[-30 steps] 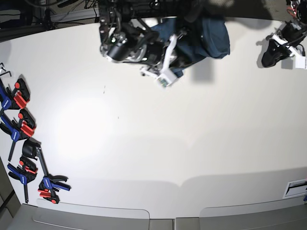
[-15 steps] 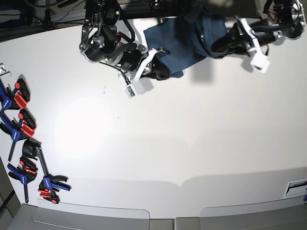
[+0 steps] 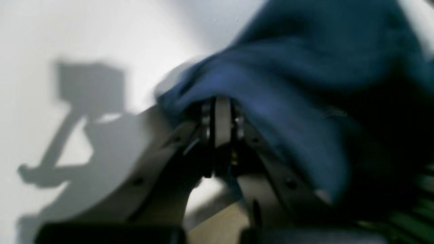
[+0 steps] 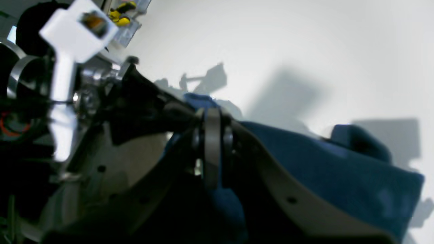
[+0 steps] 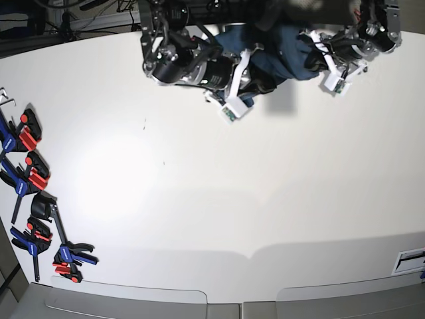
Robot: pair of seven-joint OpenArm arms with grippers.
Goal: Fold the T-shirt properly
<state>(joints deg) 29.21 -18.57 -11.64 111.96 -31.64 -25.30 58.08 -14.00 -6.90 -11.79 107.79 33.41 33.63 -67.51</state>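
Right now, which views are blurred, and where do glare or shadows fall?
Left wrist view: heavy motion blur smears the T-shirt; a sharp arm shadow lies on the table. Right wrist view: milder blur, blocky shadows beyond the cloth. Base view: sharp, with a bright glare patch left of centre and curved edges.

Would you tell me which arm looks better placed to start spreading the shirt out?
Probably the right gripper: its jaws are shut on the T-shirt, with bare table on its side. The left gripper is shut but holds no cloth.

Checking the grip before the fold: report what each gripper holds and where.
Only one is shut on the T-shirt: the left gripper is shut but empty, the right gripper pinches an edge. Which part of the shirt cannot be told.
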